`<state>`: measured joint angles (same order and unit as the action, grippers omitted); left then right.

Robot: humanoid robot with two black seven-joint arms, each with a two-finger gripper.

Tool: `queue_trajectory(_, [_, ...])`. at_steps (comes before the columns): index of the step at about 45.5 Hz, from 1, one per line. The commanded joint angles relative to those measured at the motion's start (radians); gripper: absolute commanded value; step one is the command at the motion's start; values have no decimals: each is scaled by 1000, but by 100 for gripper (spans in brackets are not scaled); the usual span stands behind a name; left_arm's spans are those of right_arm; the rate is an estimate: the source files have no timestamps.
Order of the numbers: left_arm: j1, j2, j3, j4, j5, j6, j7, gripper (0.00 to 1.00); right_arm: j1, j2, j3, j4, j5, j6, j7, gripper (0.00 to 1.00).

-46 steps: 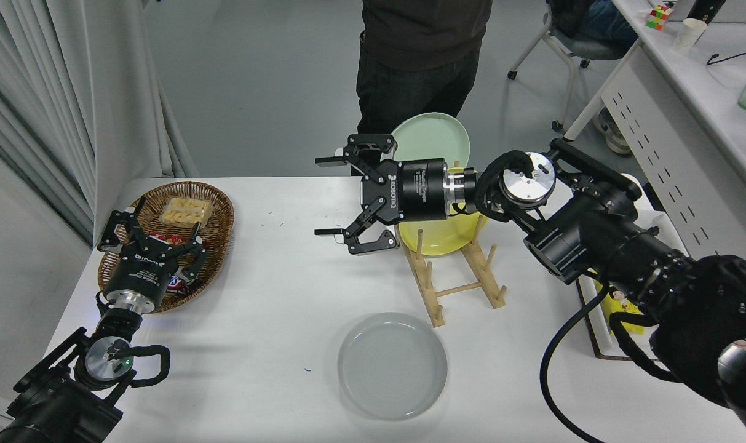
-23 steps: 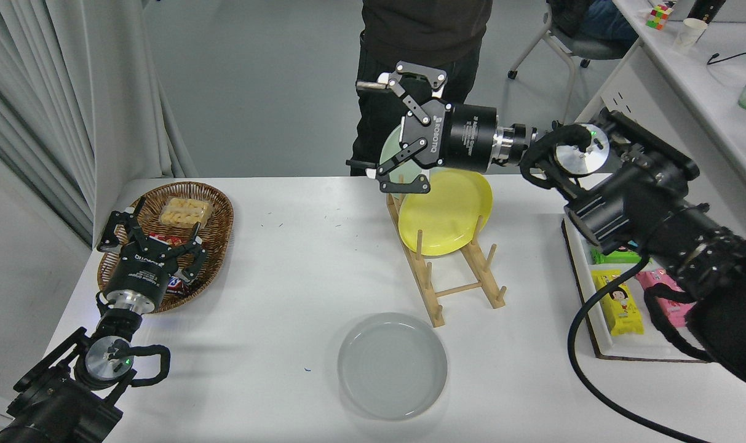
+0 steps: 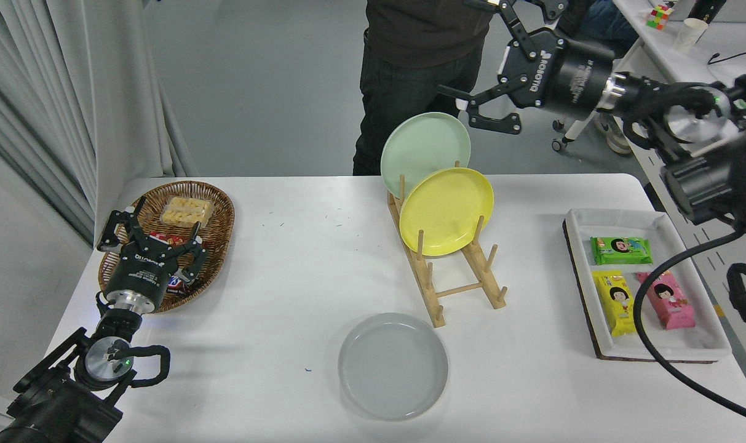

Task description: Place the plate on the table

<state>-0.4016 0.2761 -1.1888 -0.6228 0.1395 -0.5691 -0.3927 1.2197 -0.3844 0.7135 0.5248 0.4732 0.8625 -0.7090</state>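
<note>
While the pale gray plate (image 3: 393,365) lies flat on the white table (image 3: 286,277) near its front edge, just in front of the wooden dish rack (image 3: 456,277), the right gripper (image 3: 471,55) has risen well clear of it. Half a second ago that gripper hung just above the rack's far end, in front of the mint-green plate (image 3: 425,147); now it is high at the picture's top right, past the table's far edge and beside the standing person (image 3: 422,61), its fingers spread apart and holding nothing. With the arm gone, the mint-green plate and the yellow plate (image 3: 446,210) both show in full, standing tilted in the rack's slots as before. The white tray (image 3: 579,271) at the right, partly covered by the arm earlier, now shows its green, yellow and pink snack packets. The left gripper (image 3: 148,237) sits parked at the lower left over the wicker basket (image 3: 216,215), fingers apart, unchanged. The gray plate has not shifted.
</note>
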Motion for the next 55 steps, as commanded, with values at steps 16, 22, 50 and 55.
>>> queue_trajectory(16, [0, 0, 0, 0, 0, 0, 0, 98, -68, -136, 9, -51, -185, 10, 485, 100])
queue_trajectory(22, [0, 0, 0, 0, 0, 0, 0, 98, -66, -123, -14, -98, -185, 10, 669, 100])
queue_trajectory(50, [0, 0, 0, 0, 0, 0, 0, 98, -232, 127, -98, -442, -173, 10, 951, 100])
queue_trajectory(55, [1, 0, 0, 0, 0, 0, 0, 98, -226, 131, -100, -436, -182, 10, 951, 100])
